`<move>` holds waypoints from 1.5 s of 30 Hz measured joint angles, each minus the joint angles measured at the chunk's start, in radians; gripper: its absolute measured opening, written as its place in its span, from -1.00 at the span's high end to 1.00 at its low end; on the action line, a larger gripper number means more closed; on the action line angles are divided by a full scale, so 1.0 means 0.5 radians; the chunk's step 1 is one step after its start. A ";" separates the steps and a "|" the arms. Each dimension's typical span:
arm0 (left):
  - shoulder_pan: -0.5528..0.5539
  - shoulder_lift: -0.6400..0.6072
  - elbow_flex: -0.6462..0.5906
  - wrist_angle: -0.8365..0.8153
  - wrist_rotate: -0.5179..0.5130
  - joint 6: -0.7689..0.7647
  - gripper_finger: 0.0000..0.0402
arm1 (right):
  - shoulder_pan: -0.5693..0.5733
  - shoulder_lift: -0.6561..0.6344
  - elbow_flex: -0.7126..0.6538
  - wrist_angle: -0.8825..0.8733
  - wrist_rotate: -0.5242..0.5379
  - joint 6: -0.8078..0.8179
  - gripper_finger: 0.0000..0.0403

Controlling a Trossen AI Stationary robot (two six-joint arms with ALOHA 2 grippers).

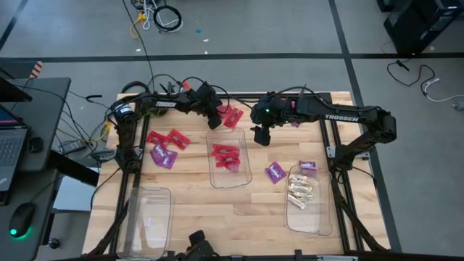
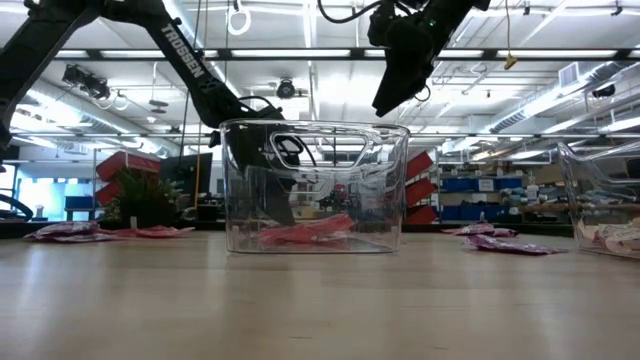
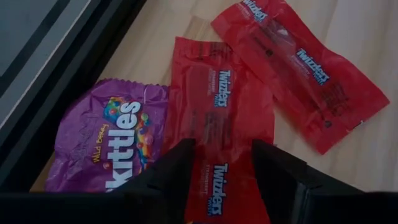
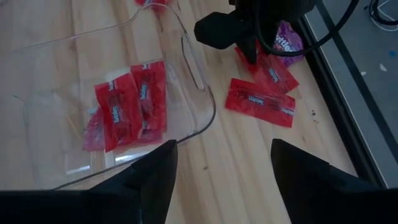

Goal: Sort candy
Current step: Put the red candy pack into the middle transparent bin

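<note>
My left gripper [image 1: 215, 119] [image 3: 224, 174] is open and low over the table's far edge. Its fingers stand on either side of a red Twizzlers packet [image 3: 221, 124]. A second red packet [image 3: 305, 68] and a purple Skittles packet [image 3: 106, 143] lie flat beside it. My right gripper [image 1: 261, 135] [image 4: 224, 180] is open and raised [image 2: 400, 70] just past the far end of the middle clear bin [image 1: 212, 174], which holds several red packets [image 4: 130, 106]. More red packets [image 1: 167, 138] and two purple ones [image 1: 163, 156] lie on the left. Two purple packets [image 1: 275, 172] lie near the right bin. My left gripper comes at the red packet from above, pointing down, with one finger [image 3: 177, 171] at each long edge near one end [image 3: 221, 180] of the packet, which lies flat on the table. I cannot tell whether the fingers touch it.
An empty clear bin [image 1: 148, 217] stands at the near left. A clear bin [image 1: 308, 217] at the near right holds cream wrapped pieces [image 1: 301, 190]. The table's dark frame runs close behind the left gripper. Bare wood lies between the bins.
</note>
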 joint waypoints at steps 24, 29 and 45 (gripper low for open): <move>0.002 -0.304 0.163 -0.154 -0.062 0.108 1.00 | -0.004 -0.041 -0.001 -0.035 0.022 -0.054 0.04; 0.002 -0.585 0.169 -0.207 0.074 0.104 1.00 | -0.028 -0.099 -0.001 -0.059 0.067 -0.055 0.04; -0.022 -0.164 0.142 -0.199 0.174 0.104 0.45 | -0.021 -0.108 -0.001 -0.043 0.069 -0.065 0.04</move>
